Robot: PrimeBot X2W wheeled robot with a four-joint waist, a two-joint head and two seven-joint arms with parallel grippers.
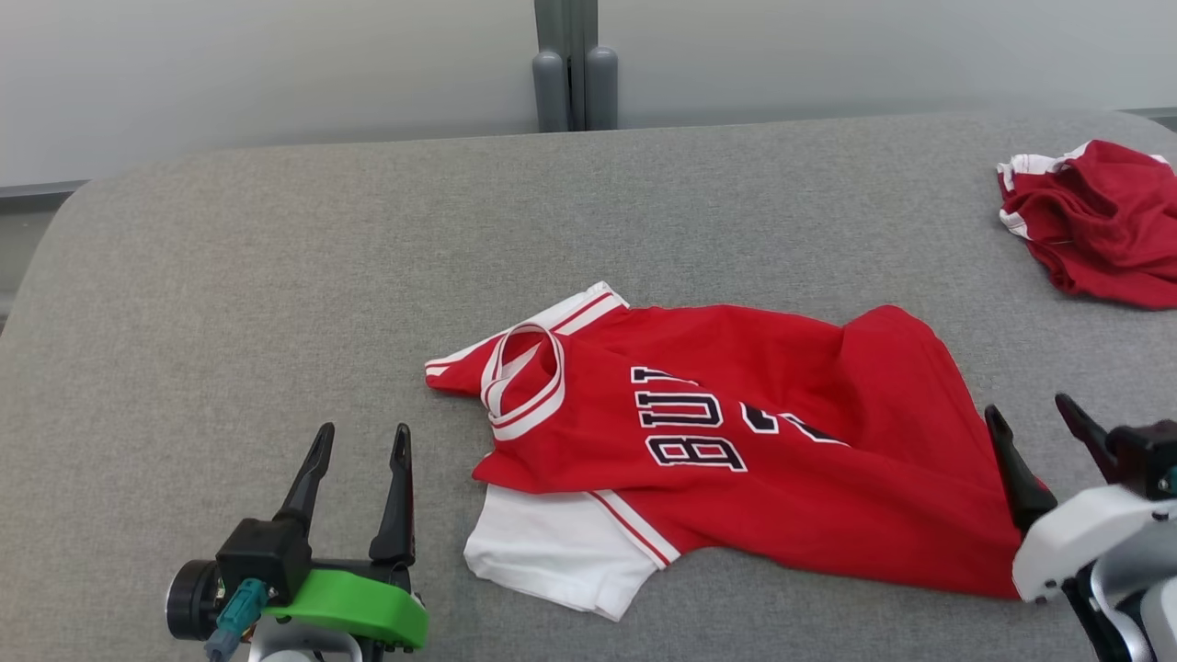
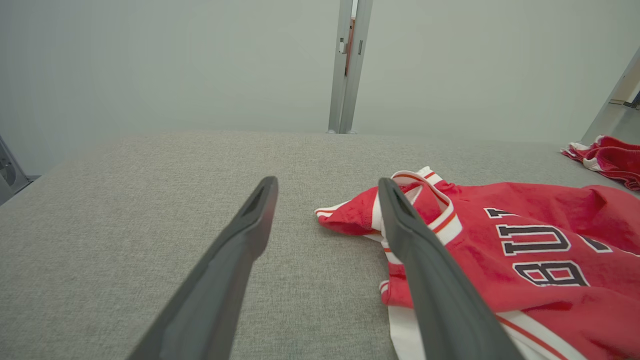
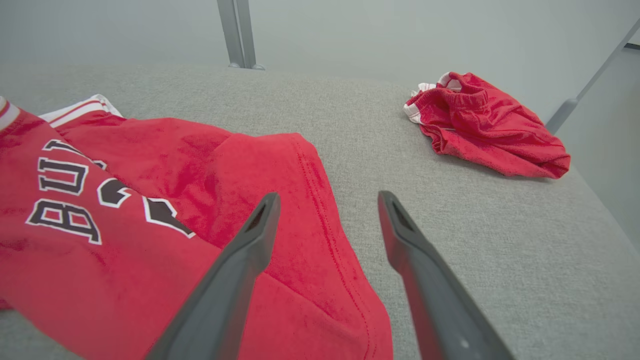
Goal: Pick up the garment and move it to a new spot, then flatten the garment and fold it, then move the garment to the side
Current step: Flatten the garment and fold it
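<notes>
A red jersey-style garment [image 1: 763, 441] with white trim and dark lettering lies rumpled on the grey padded table [image 1: 276, 276], collar toward the left, a white sleeve at its near edge. My left gripper [image 1: 360, 441] stands open just left of the collar, apart from the cloth; in the left wrist view the garment [image 2: 525, 250] lies to the right of its fingers [image 2: 250, 225]. My right gripper [image 1: 1030, 414] is open at the garment's right hem, nothing gripped between its fingers. In the right wrist view the hem [image 3: 310, 200] runs through the gap between the fingers.
A second red garment with white trim [image 1: 1099, 221] lies crumpled at the table's far right corner, also the heap [image 3: 480, 125] in the right wrist view. A grey post [image 1: 575, 64] stands behind the table's far edge against a pale wall.
</notes>
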